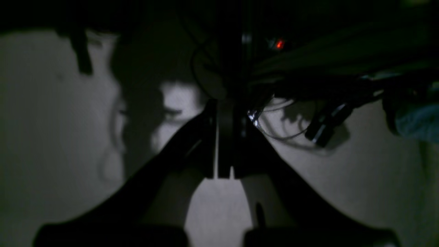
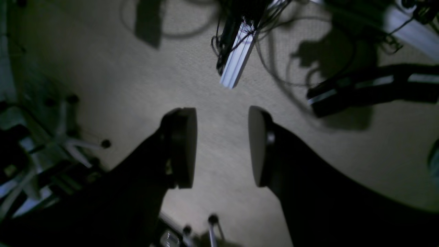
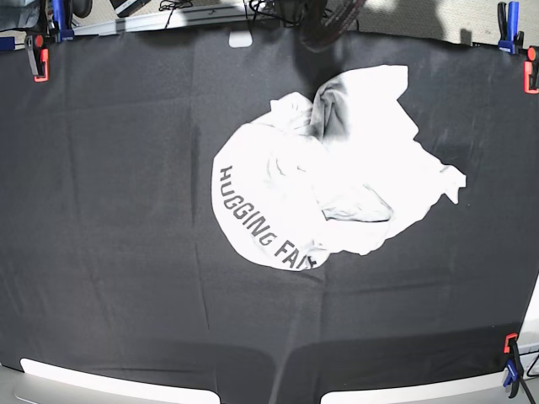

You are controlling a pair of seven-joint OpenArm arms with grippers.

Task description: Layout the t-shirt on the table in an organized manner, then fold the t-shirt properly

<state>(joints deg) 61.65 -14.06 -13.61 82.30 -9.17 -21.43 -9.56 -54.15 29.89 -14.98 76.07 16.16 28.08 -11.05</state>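
T-shirt [image 3: 337, 181] lies crumpled right of centre on the table [image 3: 109, 252], lettering along its left edge. My right gripper [image 2: 222, 147] hangs apart, empty; my left gripper [image 1: 224, 171] looks pressed together, empty. Risk: grabbing 2 layers, bunching worsens.

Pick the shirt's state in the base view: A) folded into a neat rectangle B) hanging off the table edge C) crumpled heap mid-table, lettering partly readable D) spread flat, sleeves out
C: the t-shirt lies bunched and creased near the middle of the table, with "HUGGING FA" curving along its lower-left edge and the rest of the lettering hidden by folds.
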